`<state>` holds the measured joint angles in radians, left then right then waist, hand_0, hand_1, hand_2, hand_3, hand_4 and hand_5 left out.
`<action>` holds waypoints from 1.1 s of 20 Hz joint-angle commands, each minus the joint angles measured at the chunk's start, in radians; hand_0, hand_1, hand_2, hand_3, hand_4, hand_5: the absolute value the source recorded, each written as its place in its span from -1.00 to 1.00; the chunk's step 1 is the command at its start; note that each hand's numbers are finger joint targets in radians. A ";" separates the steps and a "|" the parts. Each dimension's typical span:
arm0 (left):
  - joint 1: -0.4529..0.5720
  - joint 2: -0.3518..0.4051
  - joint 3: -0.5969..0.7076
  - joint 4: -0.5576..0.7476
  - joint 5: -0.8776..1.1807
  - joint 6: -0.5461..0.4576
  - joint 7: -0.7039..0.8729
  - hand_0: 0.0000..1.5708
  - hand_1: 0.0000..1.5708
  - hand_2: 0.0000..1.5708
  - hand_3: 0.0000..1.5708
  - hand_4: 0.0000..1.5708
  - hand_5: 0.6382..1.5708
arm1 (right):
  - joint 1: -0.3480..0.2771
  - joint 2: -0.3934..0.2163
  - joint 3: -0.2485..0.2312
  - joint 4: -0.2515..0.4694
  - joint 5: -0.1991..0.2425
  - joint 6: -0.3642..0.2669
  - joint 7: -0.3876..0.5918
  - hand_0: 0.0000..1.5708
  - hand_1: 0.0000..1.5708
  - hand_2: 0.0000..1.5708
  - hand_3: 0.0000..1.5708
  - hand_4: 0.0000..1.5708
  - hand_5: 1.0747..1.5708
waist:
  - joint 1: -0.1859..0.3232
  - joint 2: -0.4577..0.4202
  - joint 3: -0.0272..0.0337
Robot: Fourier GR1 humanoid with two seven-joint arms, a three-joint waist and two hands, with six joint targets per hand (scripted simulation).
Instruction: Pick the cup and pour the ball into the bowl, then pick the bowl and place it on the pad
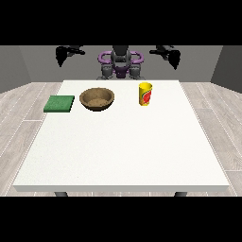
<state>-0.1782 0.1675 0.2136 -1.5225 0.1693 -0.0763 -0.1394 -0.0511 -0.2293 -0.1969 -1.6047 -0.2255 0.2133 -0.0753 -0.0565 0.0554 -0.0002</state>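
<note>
The near half of the white surface (123,156) carries nothing; all three items lie in a row toward the far edge, on the robot's side.

At the view's left, the green pad (59,103) lies flat close to the left edge of the surface. It is square and thin.

Just to the right of the pad, apart from it, sits the brown bowl (97,99). It stands upright with its opening facing up. Its interior looks speckled; no ball is visible inside it.

Further right, past the centre line, the yellow cup (145,94) stands upright. It bears a red mark on its side. The cup is well apart from the bowl and not touching it. The contents of the cup cannot be seen from this angle, so the ball's position cannot be confirmed.

Behind the far edge stands the robot (120,64), with a grey torso and purple shoulder parts.

Both arms are raised and spread out to the sides, above and behind the surface. The hand at the view's left (62,56) hangs high, beyond the pad, and holds nothing. The hand at the view's right (174,58) hangs high, beyond and to the right of the cup, and holds nothing. Both hands point downward. Finger posture cannot be told for either hand.
</note>
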 commanded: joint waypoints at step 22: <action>-0.253 -0.062 0.054 0.804 -0.115 0.100 -0.696 -1.00 -1.00 -1.00 -1.00 -1.00 0.89 | -0.111 -0.024 -0.037 0.124 0.012 0.088 -0.173 -1.00 -1.00 -1.00 -1.00 -1.00 1.00 | -0.086 0.209 -0.0006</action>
<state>-0.4000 0.0802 0.2339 -0.8453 0.0393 0.0453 -0.7373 -0.1534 -0.2474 -0.2350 -1.4585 -0.2089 0.2909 -0.2467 -0.1229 0.2348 -0.0002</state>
